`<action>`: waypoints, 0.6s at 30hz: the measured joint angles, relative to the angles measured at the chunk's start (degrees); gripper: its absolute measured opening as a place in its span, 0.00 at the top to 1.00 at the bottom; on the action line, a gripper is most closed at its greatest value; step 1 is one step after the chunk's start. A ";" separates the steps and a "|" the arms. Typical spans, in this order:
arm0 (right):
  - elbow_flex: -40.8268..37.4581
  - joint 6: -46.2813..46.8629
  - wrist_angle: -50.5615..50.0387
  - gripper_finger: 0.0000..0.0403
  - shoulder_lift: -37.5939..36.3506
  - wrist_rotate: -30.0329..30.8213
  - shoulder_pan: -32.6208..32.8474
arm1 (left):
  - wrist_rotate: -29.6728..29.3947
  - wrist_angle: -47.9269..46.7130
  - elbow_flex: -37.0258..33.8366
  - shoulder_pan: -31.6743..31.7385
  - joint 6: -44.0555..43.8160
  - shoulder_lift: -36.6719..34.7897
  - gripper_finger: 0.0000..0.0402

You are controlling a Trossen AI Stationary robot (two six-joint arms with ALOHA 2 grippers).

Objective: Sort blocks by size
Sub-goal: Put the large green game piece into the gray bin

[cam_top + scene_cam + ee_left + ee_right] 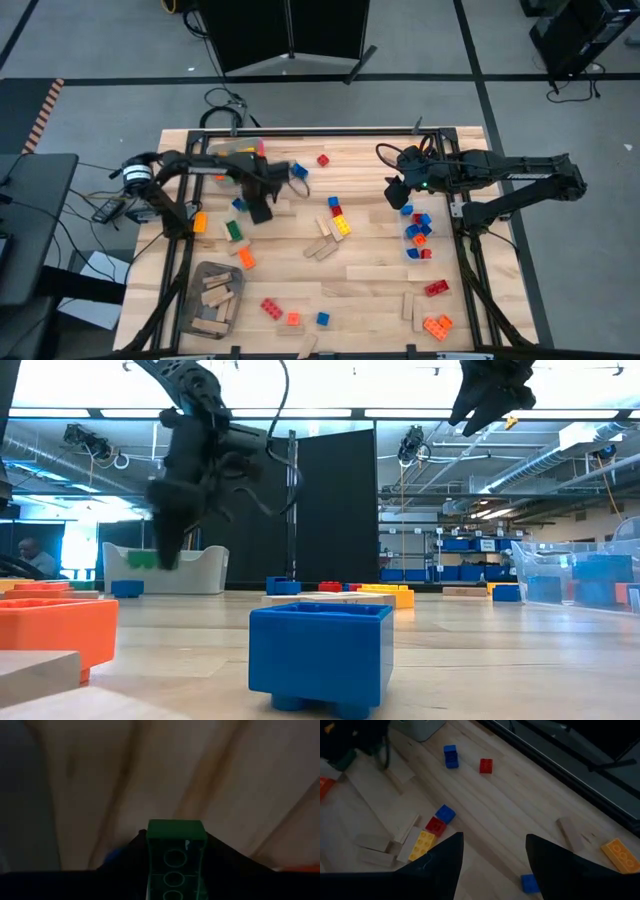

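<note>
Green block (175,860) | sits lengthwise between your left claw (259,212) fingers, pinched, over the surface (370,270) left-centre, long axis along the claw | grey bin (210,300) lies nearer you from it | right claw (492,865) half open, empty, above blue and red blocks (417,232)

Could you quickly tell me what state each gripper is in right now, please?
Left gripper: shut on the green brick.
Right gripper: open, holding nothing, raised above the table.
</note>
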 joint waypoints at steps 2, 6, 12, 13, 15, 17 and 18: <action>0.00 -0.04 -0.08 0.43 0.00 0.00 0.00 | 1.00 -0.61 1.52 2.94 0.55 -1.44 0.65; 0.00 -0.09 -0.17 0.43 0.00 0.00 0.00 | 5.13 -0.64 2.24 9.13 1.53 -6.36 0.65; 0.00 -0.09 -0.15 0.43 0.00 -0.02 -0.03 | 3.75 -0.26 2.28 17.84 1.06 -13.86 0.65; 0.00 -0.09 -0.14 0.43 0.00 -0.01 -0.11 | 3.25 -0.25 2.28 19.64 0.72 -14.39 0.65; 0.00 -0.08 -0.12 0.43 0.00 -0.01 -0.30 | 2.99 0.29 2.30 23.49 -0.60 -14.62 0.65; 0.00 -0.07 -0.11 0.43 0.00 -0.02 -0.59 | 2.78 1.54 2.26 27.09 -2.06 -14.21 0.65; 0.00 -0.05 -0.09 0.43 0.00 -0.02 -0.78 | 2.39 2.65 2.26 28.49 -2.95 -13.83 0.65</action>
